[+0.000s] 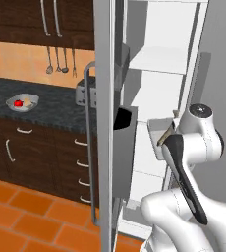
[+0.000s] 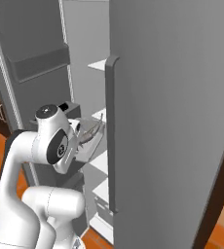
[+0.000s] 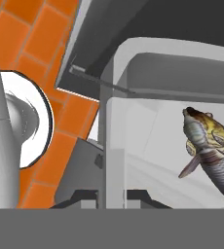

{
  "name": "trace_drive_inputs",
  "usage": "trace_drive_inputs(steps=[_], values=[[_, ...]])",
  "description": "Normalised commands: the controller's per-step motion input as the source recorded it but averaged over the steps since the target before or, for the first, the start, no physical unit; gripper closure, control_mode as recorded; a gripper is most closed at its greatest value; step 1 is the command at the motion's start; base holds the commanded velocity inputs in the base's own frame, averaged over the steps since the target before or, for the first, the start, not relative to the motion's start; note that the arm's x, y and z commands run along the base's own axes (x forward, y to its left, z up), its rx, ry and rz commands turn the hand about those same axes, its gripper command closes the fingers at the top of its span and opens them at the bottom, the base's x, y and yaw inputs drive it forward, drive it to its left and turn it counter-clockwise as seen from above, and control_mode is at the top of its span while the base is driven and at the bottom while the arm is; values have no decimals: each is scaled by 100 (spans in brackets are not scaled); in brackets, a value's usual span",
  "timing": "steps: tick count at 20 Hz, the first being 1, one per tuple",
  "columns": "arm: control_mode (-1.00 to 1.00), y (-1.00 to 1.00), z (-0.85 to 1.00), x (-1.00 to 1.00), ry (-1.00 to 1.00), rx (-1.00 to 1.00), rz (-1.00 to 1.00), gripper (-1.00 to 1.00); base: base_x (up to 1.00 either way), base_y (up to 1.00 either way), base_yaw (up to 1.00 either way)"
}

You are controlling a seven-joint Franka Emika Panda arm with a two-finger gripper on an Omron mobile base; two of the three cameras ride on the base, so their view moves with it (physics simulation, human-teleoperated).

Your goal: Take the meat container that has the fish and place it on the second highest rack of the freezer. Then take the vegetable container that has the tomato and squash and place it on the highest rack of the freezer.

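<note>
My gripper (image 3: 106, 197) is shut on the rim of the grey meat container (image 3: 106, 146), which holds the silvery fish (image 3: 209, 146). The container (image 1: 158, 130) hangs in front of the open freezer (image 1: 159, 93), near the level of the second highest rack (image 1: 143, 119) and below the highest rack (image 1: 156, 64). From the right, the same container (image 2: 90, 138) sits just beyond my wrist, tilted, with the fish (image 2: 92, 130) inside. The vegetable container (image 1: 22, 102) rests on the dark counter at far left, with the red tomato (image 1: 18, 104) and the tan squash (image 1: 27, 103) in it.
The open freezer door (image 1: 104, 123) stands edge-on left of the arm, with dark bins (image 1: 123, 147) and a long handle (image 1: 88, 142). A second grey door (image 2: 172, 121) with a handle (image 2: 111, 131) closes off the right side. Dark drawers (image 1: 80, 162) stand below the counter, on an orange tile floor (image 1: 26, 216).
</note>
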Motion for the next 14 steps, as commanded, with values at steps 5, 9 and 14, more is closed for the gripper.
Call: trace_drive_inputs(steps=[5, 9, 14], values=[[100, 0, 0, 0, 0, 0, 0, 100, 51, 2, -4], [100, 0, 0, 0, 0, 0, 0, 100, 14, 35, -7], [100, 0, 0, 0, 0, 0, 0, 100, 3, 54, -9]])
